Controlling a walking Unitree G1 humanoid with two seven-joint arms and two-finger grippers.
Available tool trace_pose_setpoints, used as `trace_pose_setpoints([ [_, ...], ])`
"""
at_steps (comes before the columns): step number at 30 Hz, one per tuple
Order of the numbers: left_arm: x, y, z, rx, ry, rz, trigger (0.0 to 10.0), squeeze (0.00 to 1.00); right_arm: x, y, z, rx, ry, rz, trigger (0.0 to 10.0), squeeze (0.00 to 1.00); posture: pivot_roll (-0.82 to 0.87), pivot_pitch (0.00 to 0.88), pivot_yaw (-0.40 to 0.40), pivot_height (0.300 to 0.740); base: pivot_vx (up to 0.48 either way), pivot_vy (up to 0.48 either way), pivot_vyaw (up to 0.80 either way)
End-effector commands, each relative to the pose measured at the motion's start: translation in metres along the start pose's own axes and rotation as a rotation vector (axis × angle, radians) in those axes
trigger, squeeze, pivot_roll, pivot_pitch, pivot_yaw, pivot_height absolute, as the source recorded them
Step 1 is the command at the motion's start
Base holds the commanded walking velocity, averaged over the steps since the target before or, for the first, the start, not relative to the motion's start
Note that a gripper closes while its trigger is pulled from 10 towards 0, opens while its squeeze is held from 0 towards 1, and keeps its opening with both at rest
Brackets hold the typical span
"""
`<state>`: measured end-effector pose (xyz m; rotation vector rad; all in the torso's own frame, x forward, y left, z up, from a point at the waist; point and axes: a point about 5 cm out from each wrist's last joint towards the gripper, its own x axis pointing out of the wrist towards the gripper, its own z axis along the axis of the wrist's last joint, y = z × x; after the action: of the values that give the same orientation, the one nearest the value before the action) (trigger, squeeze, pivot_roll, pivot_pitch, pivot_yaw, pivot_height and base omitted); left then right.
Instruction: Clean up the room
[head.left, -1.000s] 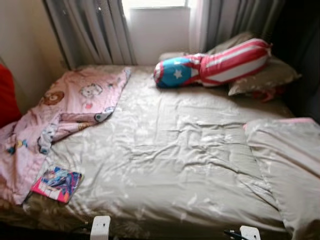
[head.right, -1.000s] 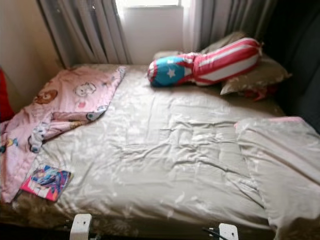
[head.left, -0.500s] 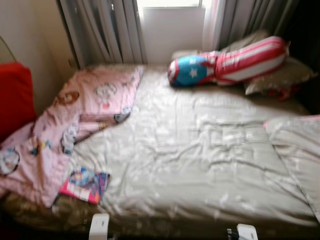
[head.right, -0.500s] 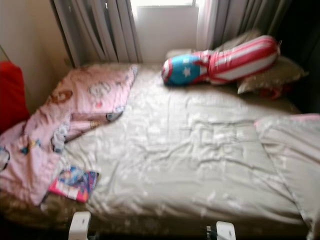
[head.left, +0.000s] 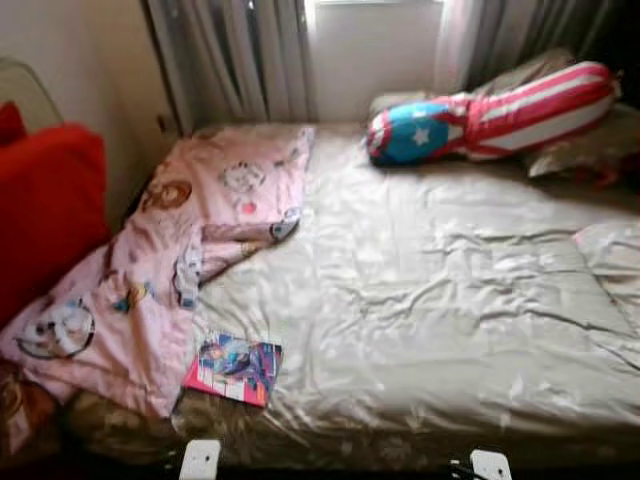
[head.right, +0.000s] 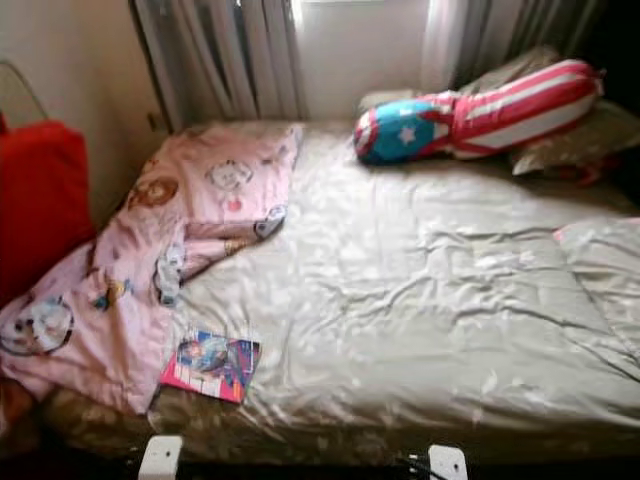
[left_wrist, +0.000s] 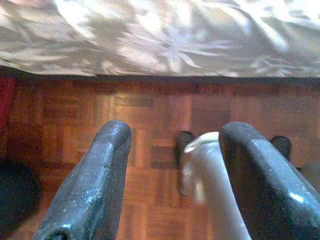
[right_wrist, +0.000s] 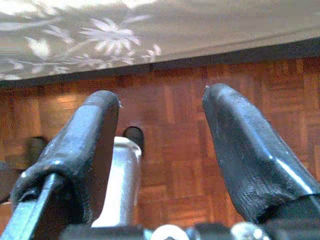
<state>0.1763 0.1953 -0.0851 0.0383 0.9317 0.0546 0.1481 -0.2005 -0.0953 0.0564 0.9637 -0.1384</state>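
Two head views are showing the same scene: a bed (head.left: 450, 330) under a beige satin cover is lying ahead, with a pink cartoon-print blanket (head.left: 170, 270) crumpled over its left side and hanging off the near corner. One colourful book (head.left: 234, 368) is resting flat on the cover, touching the blanket's lower edge, near the bed's front edge. At the far end, a red, white and blue star bolster (head.right: 480, 110) is leaning across beige pillows (head.right: 570, 135), below grey curtains (head.left: 240, 60). A red cushion (head.left: 45, 215) is standing beside the bed on the left. In the left wrist view, the left gripper (left_wrist: 172, 185) is hanging low with its two black fingers (left_wrist: 95, 185) spread apart and nothing between them; beyond the tips, parquet floor (left_wrist: 150, 115) is showing, and further on the bed cover's hem (left_wrist: 165, 45). In the right wrist view, the right gripper (right_wrist: 160, 175) is hanging likewise, fingers (right_wrist: 245, 155) apart and empty, with the floor and the floral hem ahead of the tips. Book and blanket are lying well away from both jaws.
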Motion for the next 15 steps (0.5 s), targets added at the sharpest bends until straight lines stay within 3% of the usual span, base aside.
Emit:
trace_pose_setpoints([
  [1,-0.0013,0.0091,-0.0036,-0.001,0.018,0.021,10.0,0.00,0.0012,0.0078,0.0025,0.005,-0.006,0.017,10.0,0.00,-0.05,0.000,-0.002,0.740,0.000,0.472,0.00],
  [15,0.0004,0.0109,0.0041,-0.001,0.005,0.025,10.0,0.00,0.0015,0.0085,0.0034,0.005,-0.006,0.019,10.0,0.00,-0.04,0.000,-0.001,0.740,0.000,0.472,0.00],
])
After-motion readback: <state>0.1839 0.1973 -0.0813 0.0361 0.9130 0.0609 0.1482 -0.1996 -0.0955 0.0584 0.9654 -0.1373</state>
